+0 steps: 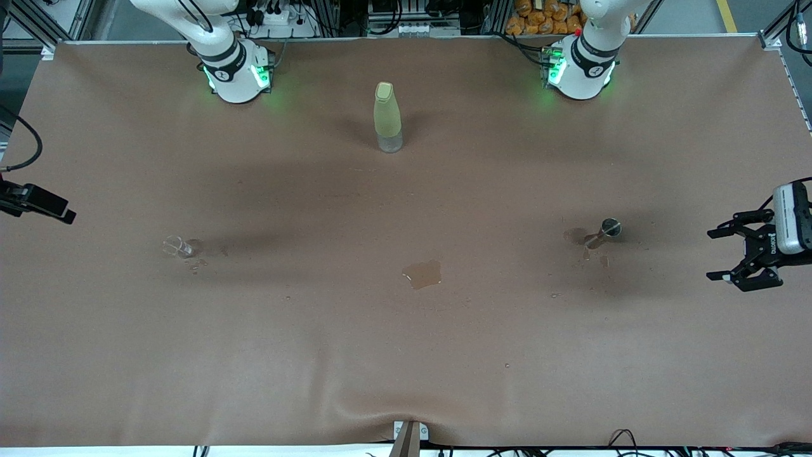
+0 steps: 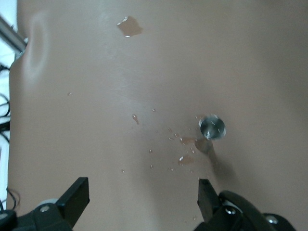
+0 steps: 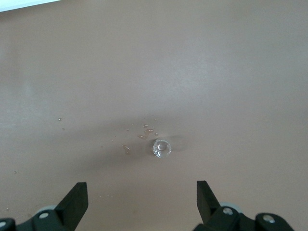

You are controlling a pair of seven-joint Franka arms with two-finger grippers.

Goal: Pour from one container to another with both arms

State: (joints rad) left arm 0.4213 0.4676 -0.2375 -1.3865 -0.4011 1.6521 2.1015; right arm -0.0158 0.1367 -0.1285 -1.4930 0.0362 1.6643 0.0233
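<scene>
Right gripper (image 1: 38, 203) is cut off at the front view's edge, only a black tip showing, and its own wrist view crops the fingers (image 3: 74, 199) at the base. Left gripper (image 1: 729, 254) has its wrist body clipped by the frame. Both arms (image 1: 222, 57) lose their upper links. The glass (image 1: 177, 246) is too small to read.
</scene>
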